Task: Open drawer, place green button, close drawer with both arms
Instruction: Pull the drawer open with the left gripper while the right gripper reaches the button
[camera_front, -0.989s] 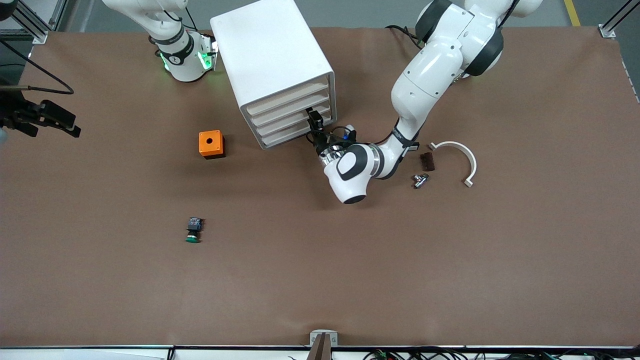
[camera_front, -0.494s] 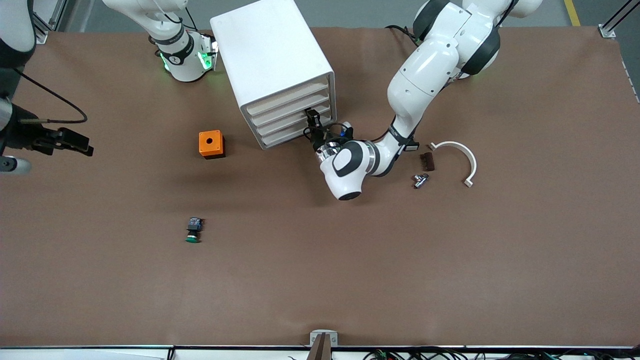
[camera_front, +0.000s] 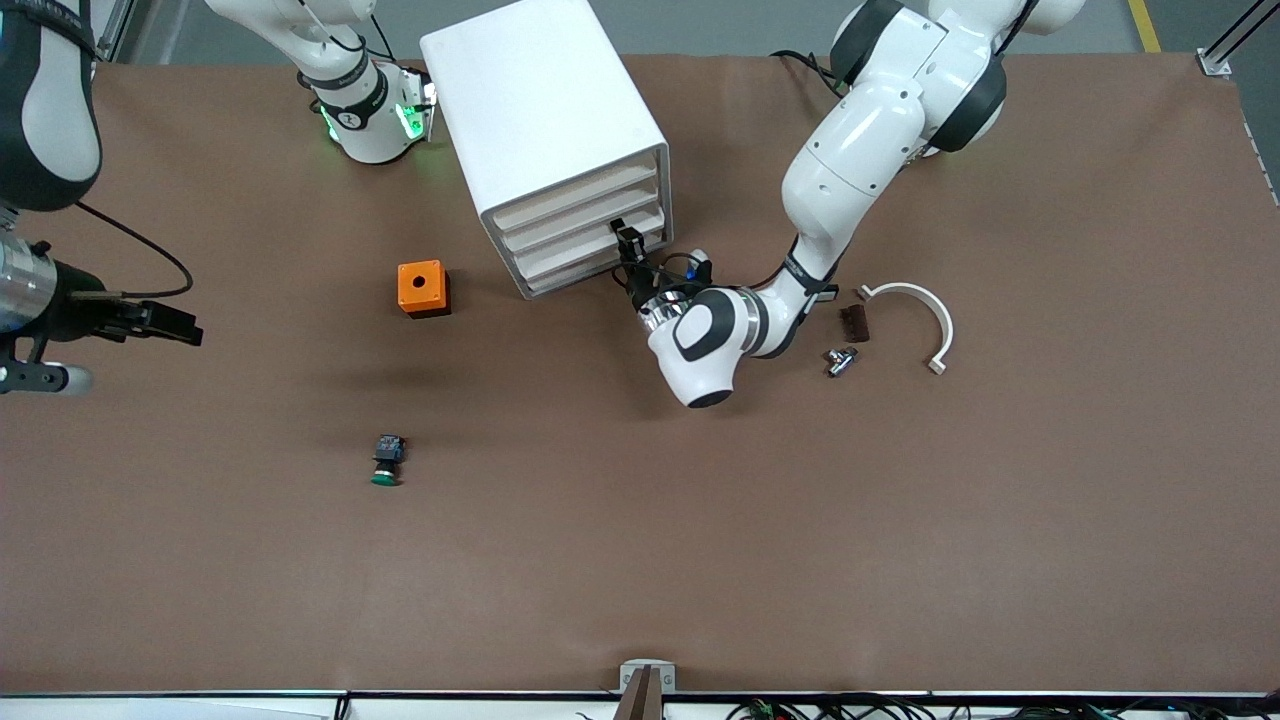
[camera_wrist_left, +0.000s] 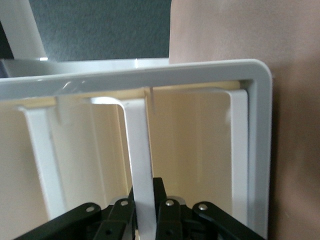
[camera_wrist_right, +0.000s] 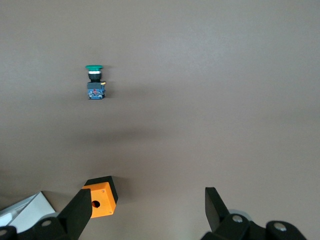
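Note:
The white cabinet (camera_front: 540, 120) stands near the robots' bases, its four drawer fronts turned mainly toward the front camera. My left gripper (camera_front: 628, 240) is at one of the lower drawers (camera_front: 570, 250). In the left wrist view this gripper (camera_wrist_left: 144, 192) is shut on the thin white front lip of the drawer (camera_wrist_left: 140, 150). The green-capped button (camera_front: 385, 461) lies on its side on the table, nearer to the front camera than the orange cube (camera_front: 423, 288). My right gripper (camera_front: 185, 330) hangs open and empty over the right arm's end of the table. Its wrist view shows the button (camera_wrist_right: 95, 82).
The orange cube (camera_wrist_right: 102, 197) with a hole sits beside the cabinet. A white curved piece (camera_front: 915, 310), a small brown piece (camera_front: 853, 322) and a small metal part (camera_front: 838, 360) lie beside the left arm's wrist. The brown table (camera_front: 700, 560) runs wide toward the front camera.
My left gripper's fingers closed onto the drawer's front lip. The right arm swung in over its end of the table, bringing its gripper closer to the middle.

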